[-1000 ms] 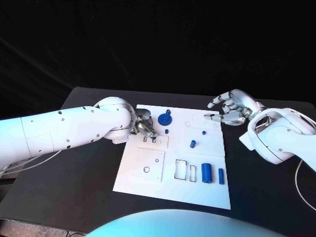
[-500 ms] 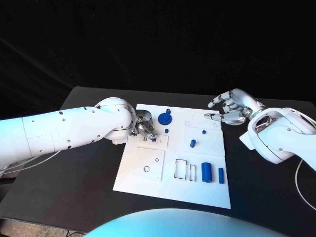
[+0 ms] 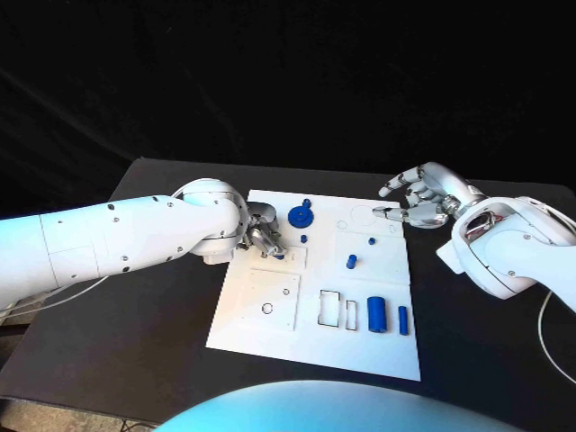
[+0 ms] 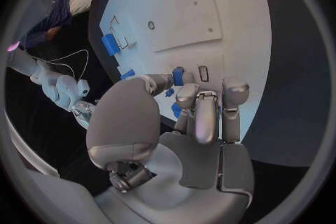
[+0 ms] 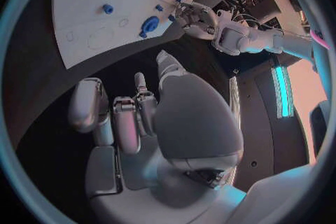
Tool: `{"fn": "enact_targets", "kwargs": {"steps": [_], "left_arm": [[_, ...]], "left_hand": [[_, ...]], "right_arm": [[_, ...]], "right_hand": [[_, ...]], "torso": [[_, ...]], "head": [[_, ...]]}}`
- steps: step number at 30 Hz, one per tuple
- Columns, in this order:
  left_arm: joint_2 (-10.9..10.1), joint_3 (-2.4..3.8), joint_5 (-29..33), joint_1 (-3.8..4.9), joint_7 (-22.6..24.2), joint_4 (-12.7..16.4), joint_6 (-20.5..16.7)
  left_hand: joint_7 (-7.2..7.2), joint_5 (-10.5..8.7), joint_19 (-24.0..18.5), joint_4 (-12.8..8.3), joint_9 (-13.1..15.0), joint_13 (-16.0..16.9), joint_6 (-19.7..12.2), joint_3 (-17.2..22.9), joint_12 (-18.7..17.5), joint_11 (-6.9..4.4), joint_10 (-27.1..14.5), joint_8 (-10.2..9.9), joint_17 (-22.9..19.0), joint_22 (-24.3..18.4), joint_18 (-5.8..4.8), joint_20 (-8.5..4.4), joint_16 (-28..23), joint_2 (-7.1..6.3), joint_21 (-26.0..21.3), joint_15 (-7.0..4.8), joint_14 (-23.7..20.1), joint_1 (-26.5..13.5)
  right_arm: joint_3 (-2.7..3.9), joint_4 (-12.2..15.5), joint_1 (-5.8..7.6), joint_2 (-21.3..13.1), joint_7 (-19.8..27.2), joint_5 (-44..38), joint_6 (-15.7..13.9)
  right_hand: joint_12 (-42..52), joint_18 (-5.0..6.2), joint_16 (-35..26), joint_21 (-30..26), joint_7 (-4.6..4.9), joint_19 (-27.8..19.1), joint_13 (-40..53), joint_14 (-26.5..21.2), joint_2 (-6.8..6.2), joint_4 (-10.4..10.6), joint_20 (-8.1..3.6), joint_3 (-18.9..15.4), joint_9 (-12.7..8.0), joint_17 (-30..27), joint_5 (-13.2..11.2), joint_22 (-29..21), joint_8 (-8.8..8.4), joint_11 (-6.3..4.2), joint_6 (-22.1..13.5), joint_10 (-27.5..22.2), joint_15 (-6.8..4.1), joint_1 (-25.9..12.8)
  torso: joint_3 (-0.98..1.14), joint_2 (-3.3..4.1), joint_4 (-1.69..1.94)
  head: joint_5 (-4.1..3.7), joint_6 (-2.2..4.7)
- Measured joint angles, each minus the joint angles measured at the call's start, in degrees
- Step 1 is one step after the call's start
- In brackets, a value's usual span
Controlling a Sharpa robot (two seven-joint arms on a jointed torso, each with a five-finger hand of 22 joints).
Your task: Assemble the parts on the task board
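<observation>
On the near part of the white board (image 3: 317, 333), which lies in the middle of the black table (image 3: 132, 342), a wide blue block (image 3: 376, 314) and a slimmer blue bar (image 3: 402, 320) are seen side by side toward the right edge, just beside two empty rectangular slots. Further back, a small blue peg (image 3: 352, 262) is found near the board's middle, with a tiny blue piece (image 3: 371, 241) beyond it.

At the board's left edge the left hand (image 3: 264, 236) is held low over the board, its fingers drawn together around a small blue part (image 4: 178, 75) that is pinched at the fingertips (image 4: 186, 95). A round blue disc (image 3: 300, 215) lies just beyond that hand.

At the far right corner the right hand (image 3: 419, 198) is raised over the board's edge, its fingers spread loosely apart and nothing held in them.
</observation>
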Motion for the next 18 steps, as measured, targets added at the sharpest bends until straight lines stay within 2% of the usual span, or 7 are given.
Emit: {"fn": "enact_targets", "kwargs": {"steps": [12, 17, 18], "left_arm": [[0.1, -0.01, 0.1, 0.03, 0.0, -0.1, 0.1], [0.2, -0.01, 0.2, 0.03, -0.1, -0.3, 0.2], [0.3, -0.01, 0.2, 0.03, -0.1, -0.3, 0.2]], "left_hand": [[-0.2, 0.62, 0.2, 0.0, 0.0, 0.2, 0.2, 0.0, 0.0, -0.01, 0.0, 0.0, 0.0, 0.1, 0.0, -0.2, 0.0, -0.17, 0.0, 0.0, 0.0, -0.2], [-0.61, 1.02, 0.7, 0.1, 0.2, 1.1, 1.4, 0.1, 0.7, -0.51, 1.1, 0.0, 0.0, 0.9, 0.0, -0.3, 0.0, -0.22, 0.4, -0.21, -0.2, -1.9], [-0.6, 0.98, 0.7, -3.1, 0.2, 1.2, 1.4, 3.4, 0.7, -0.37, 1.3, -0.1, 0.0, 0.9, 0.0, -0.3, 0.0, -0.18, 0.4, -0.21, -0.2, -2.3]], "right_arm": [[0.0, 0.0, -0.01, 0.0, 0.0, 0.0, 0.0], [0.0, 0.0, -0.01, -0.1, -0.1, 0.0, 0.0], [0.0, 0.0, -0.01, -0.1, -0.1, 0.0, 0.0]], "right_hand": [[0.0, 0.0, 0.0, 0.0, 0.0, 0.0, 0.0, 0.0, 0.0, 0.0, 0.0, 0.0, 0.0, 0.0, 0.0, -0.1, 0.44, 0.0, 0.0, 0.0, 0.0, 0.0], [0.0, 0.0, 0.0, 0.0, 0.0, 0.0, 0.0, 0.0, 0.0, 0.0, 0.0, 0.0, 0.0, 0.0, 0.0, -0.1, 0.44, 0.0, 0.0, 0.0, 0.0, 0.0], [0.0, 0.0, 0.0, 0.0, 0.0, 0.0, 0.0, 0.0, 0.0, 0.0, 0.0, 0.0, 0.0, 0.0, 0.0, -0.1, 0.44, 0.0, 0.0, 0.0, 0.0, 0.0]], "torso": [[-0.01, 0.07, 0.0], [-0.01, 0.08, 0.0], [-0.01, 0.08, 0.0]], "head": [[-0.07, 0.04], [-0.13, -0.08], [-0.16, -0.1]]}}
